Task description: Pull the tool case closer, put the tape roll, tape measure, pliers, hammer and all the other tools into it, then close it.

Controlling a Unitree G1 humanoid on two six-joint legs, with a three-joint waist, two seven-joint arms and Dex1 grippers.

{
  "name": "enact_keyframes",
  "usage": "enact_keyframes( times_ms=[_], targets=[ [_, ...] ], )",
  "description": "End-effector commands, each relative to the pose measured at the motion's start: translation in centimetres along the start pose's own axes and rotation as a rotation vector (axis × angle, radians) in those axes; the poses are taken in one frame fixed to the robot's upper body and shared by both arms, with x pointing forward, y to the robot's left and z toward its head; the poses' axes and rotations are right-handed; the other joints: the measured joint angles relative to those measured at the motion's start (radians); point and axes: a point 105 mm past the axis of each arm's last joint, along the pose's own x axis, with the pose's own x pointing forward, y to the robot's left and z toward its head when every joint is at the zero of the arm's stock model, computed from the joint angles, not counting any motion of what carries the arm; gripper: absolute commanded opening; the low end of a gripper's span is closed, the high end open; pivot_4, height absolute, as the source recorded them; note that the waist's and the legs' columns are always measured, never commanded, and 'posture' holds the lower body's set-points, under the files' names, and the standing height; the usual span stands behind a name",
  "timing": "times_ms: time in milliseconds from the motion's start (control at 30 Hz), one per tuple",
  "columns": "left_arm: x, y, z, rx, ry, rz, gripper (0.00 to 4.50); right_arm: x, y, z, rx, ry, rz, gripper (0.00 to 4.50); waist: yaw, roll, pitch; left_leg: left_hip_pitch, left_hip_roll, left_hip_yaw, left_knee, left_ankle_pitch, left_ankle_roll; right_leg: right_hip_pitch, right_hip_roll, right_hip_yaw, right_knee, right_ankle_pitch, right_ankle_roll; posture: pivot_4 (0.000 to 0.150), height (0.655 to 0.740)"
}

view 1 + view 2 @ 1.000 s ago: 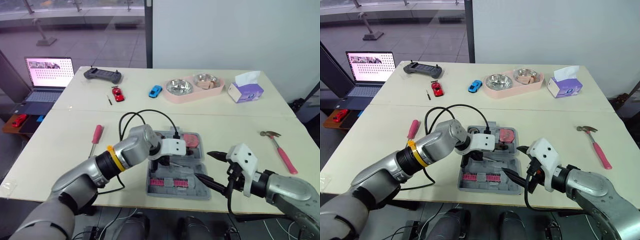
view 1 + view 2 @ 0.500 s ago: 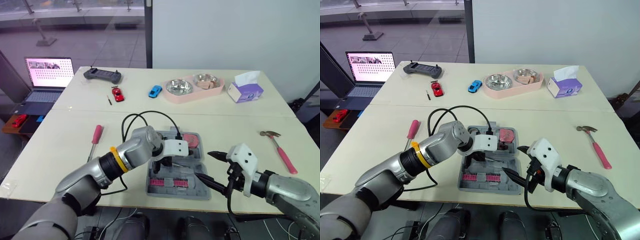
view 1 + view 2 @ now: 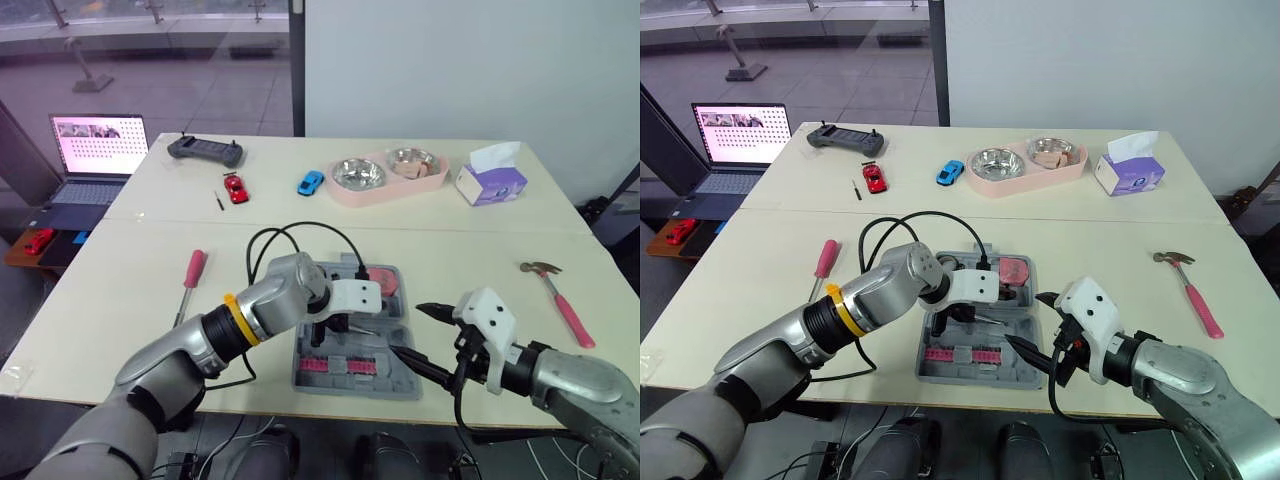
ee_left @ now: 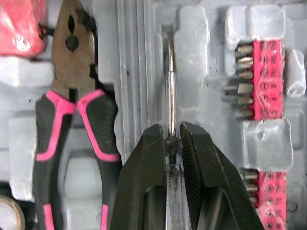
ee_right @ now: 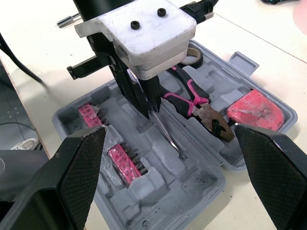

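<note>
Over the open case, held a thin shaft pinched tight in the left gripper, tip down the long middle slot just beside the pliers. Crept only a shade toward 3 o'clock across the last second, so read as seating the piece, not carrying it.

Kept the right gripper spread wide at the case's 4 o'clock corner, empty.

Found tape measure and tape roll already bedded. Left the hammer out at 3 o'clock and the screwdriver at 9 o'clock, so closing looked some way off.
</note>
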Motion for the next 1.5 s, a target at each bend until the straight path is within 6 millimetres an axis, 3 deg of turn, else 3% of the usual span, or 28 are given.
enact_keyframes(
  times_ms=[33,433,700,1033,1167,1267,1400,1433,1500],
  targets=[
    [-0.4,0.0,1.1,0.028,-0.038,0.009,0.05,-0.2,0.4,0.8,-0.029,-0.026,0.006,4.5,0.0,0.0,0.0,0.0,0.0,0.0,0.0,0.0,0.0,0.0,0.0,0.0,0.0,0.0,0.0,0.15,0.74],
    [-0.4,0.2,0.7,0.028,-0.027,0.011,0.05,-0.2,0.3,0.8,-0.031,-0.027,0.001,4.5,0.0,0.0,0.0,0.0,0.0,0.0,0.001,0.0,0.0,0.0,0.0,0.0,0.001,0.0,0.0,0.15,0.74],
    [-1.1,0.6,0.9,0.049,-0.035,0.029,3.75,-0.1,0.3,0.9,-0.028,-0.031,0.004,4.5,-0.001,0.0,0.0,0.0,0.0,0.0,0.001,0.0,0.0,0.0,0.0,0.0,0.001,0.0,0.0,0.15,0.74],
    [-4.3,1.6,1.4,0.062,-0.079,0.089,3.75,0.0,0.3,1.0,-0.026,-0.038,0.006,4.5,-0.001,0.0,0.0,0.0,0.0,0.001,0.001,0.0,0.0,-0.001,0.0,0.001,0.002,0.0,0.0,0.15,0.74],
    [-6.8,1.6,-0.9,-0.102,-0.193,0.043,3.75,0.1,0.4,1.0,-0.025,-0.041,0.003,4.5,-0.013,0.0,0.0,0.001,0.0,0.001,0.001,0.0,0.0,-0.002,0.0,0.002,0.004,0.0,0.0,0.15,0.74],
    [-7.1,1.3,-3.4,-0.153,-0.208,0.05,2.41,0.1,0.4,0.9,-0.023,-0.039,-0.003,4.5,-0.027,0.001,0.0,0.003,0.0,0.001,0.001,0.0,0.0,-0.002,0.0,0.003,0.009,0.0,0.0,0.15,0.74],
    [-6.0,0.8,-3.8,-0.153,-0.326,0.068,0.32,0.0,0.3,0.9,-0.024,-0.038,-0.009,4.5,-0.023,0.001,-0.001,0.004,0.0,0.001,0.001,0.0,0.0,-0.001,0.0,0.004,0.01,0.0,0.0,0.15,0.74],
    [-5.8,0.6,-3.5,-0.122,-0.375,0.072,0.09,0.0,0.2,0.9,-0.025,-0.037,-0.009,4.5,-0.021,0.001,-0.001,0.004,0.0,0.001,0.001,0.0,0.0,0.0,-0.001,0.004,0.009,0.0,0.0,0.15,0.74],
    [-5.4,0.5,-3.0,-0.089,-0.447,0.096,0.09,0.0,0.2,0.9,-0.027,-0.038,-0.007,4.5,-0.021,0.001,0.0,0.003,-0.001,0.001,0.001,0.0,0.0,0.0,-0.001,0.005,0.008,0.0,0.0,0.15,0.74]
  ],
)
